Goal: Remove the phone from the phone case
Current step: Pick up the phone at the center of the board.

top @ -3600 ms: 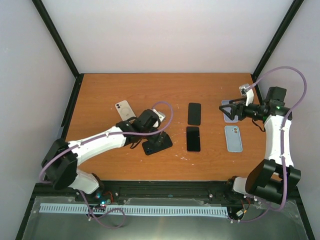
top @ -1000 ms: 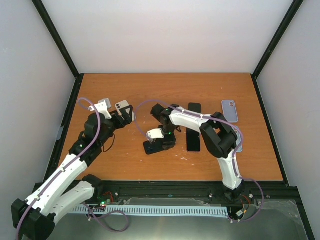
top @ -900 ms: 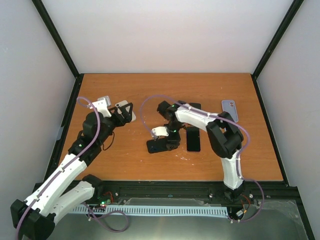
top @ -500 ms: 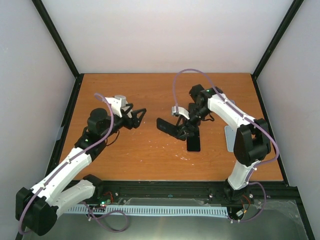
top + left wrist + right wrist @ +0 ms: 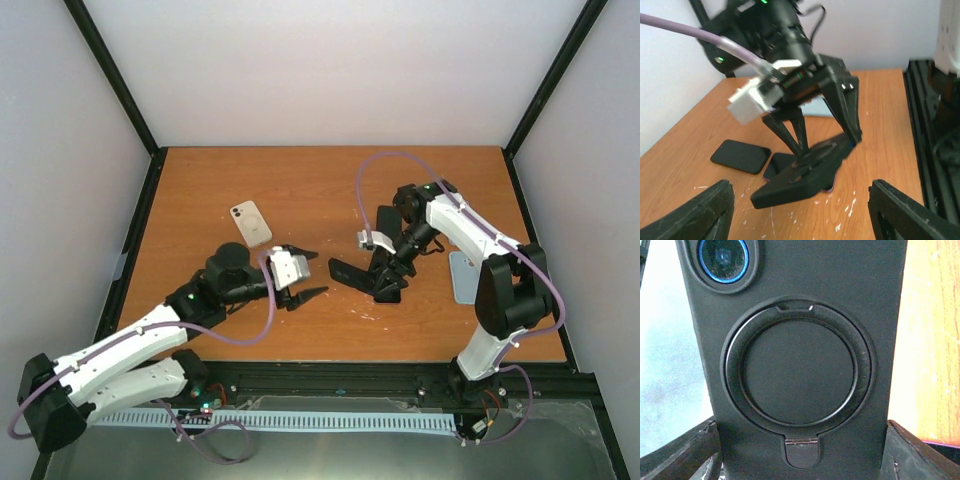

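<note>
One phone case (image 5: 799, 365) between right jaws

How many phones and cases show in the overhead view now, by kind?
white phone: 1
black phones lying flat: 2
black-cased phone, held up: 1
pale blue case: 1
Total: 5

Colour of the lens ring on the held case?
Blue lens ring on the black case; clearest in the right wrist view.
</note>
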Action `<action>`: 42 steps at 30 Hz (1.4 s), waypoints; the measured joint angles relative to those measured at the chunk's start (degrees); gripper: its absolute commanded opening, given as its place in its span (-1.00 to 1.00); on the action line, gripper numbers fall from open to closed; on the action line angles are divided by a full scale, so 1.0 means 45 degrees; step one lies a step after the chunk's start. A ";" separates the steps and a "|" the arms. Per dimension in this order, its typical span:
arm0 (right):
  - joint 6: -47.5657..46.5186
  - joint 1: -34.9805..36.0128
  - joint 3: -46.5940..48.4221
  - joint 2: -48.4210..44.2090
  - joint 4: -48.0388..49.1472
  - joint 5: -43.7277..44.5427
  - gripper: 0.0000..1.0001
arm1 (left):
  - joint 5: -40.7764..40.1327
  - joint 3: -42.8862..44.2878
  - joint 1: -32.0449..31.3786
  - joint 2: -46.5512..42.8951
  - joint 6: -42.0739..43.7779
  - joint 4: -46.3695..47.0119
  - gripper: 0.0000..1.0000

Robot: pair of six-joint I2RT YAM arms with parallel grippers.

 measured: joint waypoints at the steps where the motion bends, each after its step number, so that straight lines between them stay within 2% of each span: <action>1: -0.0058 0.0000 -0.0039 0.0000 -0.0083 0.0141 0.06 | -0.0437 0.0000 -0.0432 0.0078 0.0534 -0.0180 0.45; 6: -0.0311 0.0005 -0.0083 0.0000 -0.0243 0.0656 0.08 | -0.1622 0.0131 -0.1433 0.0899 0.2657 -0.1078 0.23; 10: -0.0340 0.0126 -0.0087 0.0000 -0.0335 0.0894 0.08 | -0.2259 0.0923 -0.1841 0.2186 0.3988 -0.2084 0.26; 13: -0.0321 0.0413 -0.0219 0.0000 -0.0325 0.1069 0.08 | -0.2817 0.1001 -0.2424 0.2443 0.4945 -0.2166 0.28; 23: -0.0282 0.1093 -0.0369 0.0005 -0.0364 0.1287 0.07 | -0.3798 0.1005 -0.3288 0.3196 0.7359 -0.1734 0.01; 28: -0.0248 0.1156 -0.0364 0.0005 -0.0369 0.1360 0.06 | -0.3939 0.1005 -0.3337 0.3327 0.7776 -0.1817 -0.24; 30: -0.0243 0.1234 -0.0364 0.0005 -0.0374 0.1379 0.07 | -0.3988 0.1005 -0.3390 0.3327 0.7878 -0.1797 -0.51; 31: -0.0243 0.1277 -0.0364 0.0005 -0.0379 0.1379 0.07 | -0.4022 0.1005 -0.3415 0.3347 0.7941 -0.1783 -0.57; 36: 0.0044 0.1307 -0.0369 0.0107 -0.0806 0.1617 0.08 | -0.4269 0.1195 -0.3653 0.3769 0.8437 -0.2016 -0.72; 38: 0.0058 0.1311 -0.0369 0.0121 -0.0869 0.1627 0.16 | -0.4357 0.1205 -0.3696 0.3789 0.8451 -0.2025 -0.75; 42: 0.0121 0.1307 -0.0369 0.0117 -0.0899 0.1608 0.57 | -0.4410 0.1205 -0.3706 0.3784 0.8442 -0.2055 -0.78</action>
